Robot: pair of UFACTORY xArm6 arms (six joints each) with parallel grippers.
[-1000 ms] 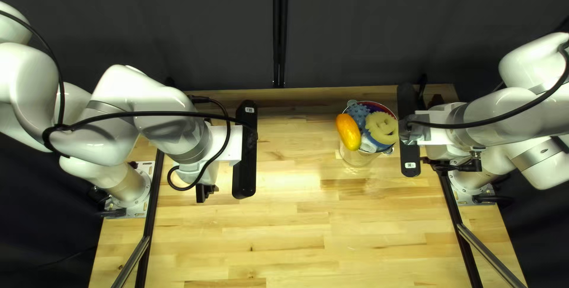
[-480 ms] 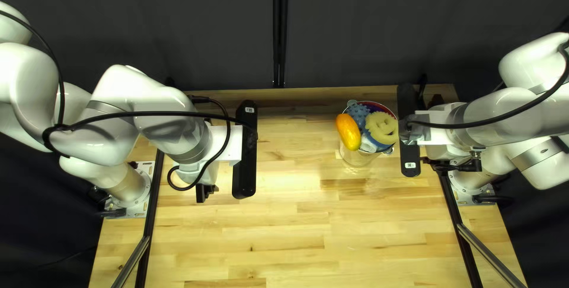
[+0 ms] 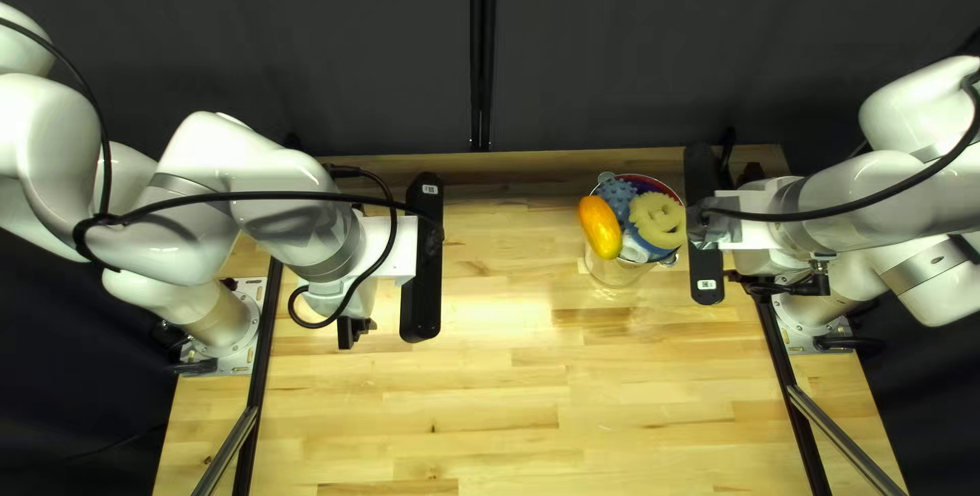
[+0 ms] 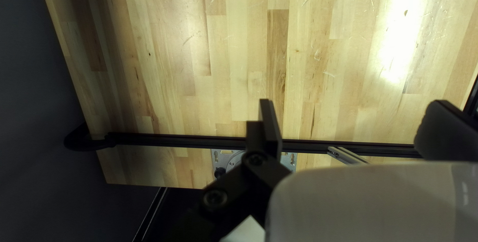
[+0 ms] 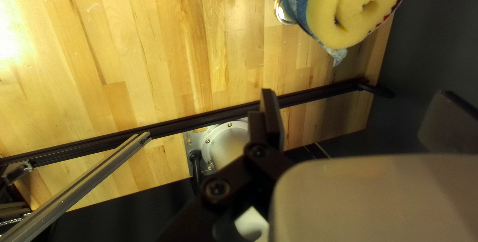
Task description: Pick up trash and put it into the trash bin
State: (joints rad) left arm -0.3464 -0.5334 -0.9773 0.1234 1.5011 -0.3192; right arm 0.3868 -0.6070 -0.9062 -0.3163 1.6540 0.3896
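Note:
In the top left view, a clear bin holds a yellow-orange oblong, a blue spiky ball, a curled pale-yellow foam piece and blue-and-white items. My left gripper is well left of the bin, partly hidden under its arm. Close to the bin's right side, my right gripper is mostly covered by its mount. The left wrist view has my left gripper open over bare wood. My right gripper is open in the right wrist view, with the foam ahead of its fingers.
Black rails run along both sides of the wooden table, with metal bars joining them near the front. A dark curtain hangs behind the far edge. Both arms reach in over the table's sides.

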